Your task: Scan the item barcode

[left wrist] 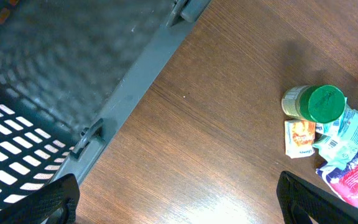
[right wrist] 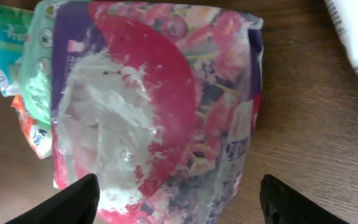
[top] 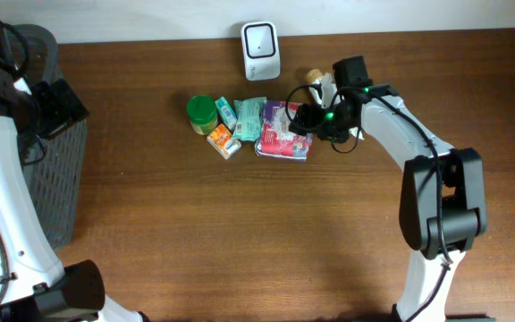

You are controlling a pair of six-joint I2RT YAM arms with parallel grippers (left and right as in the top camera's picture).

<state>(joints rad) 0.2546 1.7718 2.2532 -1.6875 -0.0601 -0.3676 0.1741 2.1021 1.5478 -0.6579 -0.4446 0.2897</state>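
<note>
I'm looking at the right gripper [right wrist: 179, 208] as it hangs directly over the glossy pink-and-purple plastic pouch [right wrist: 160, 106]. Its two black fingers [right wrist: 73, 199] show at the lower corners of the wrist view, set wide apart with one on each side of the pouch's lower end. As far as I can tell they are not pressing on it.

In the overhead view the pouch [top: 282, 132] lies flat on the brown wooden table [top: 240, 233], just right of centre in the upper half of the frame. It sits at the right end of a small heap. A mint-green soft packet [top: 250, 118] touches its left edge, and a small orange sachet [top: 223, 140] and a green-lidded jar [top: 201, 112] lie further left. The white boxy barcode scanner [top: 260, 49] stands at top centre, near the heap but apart from it.

The pouch looks light, soft and crinkly. I'd expect its film to be slick and its contents to slump when it is lifted. I would pinch it across its narrow width near one end, where the film bunches, rather than over the puffy middle. No barcode shows on the upper face, so it is probably underneath.

The left gripper [left wrist: 179, 208], at the far left of the overhead view, has its jaws spread wide on nothing, beside the rim of the dark grey slatted plastic basket [left wrist: 135, 81].
</note>
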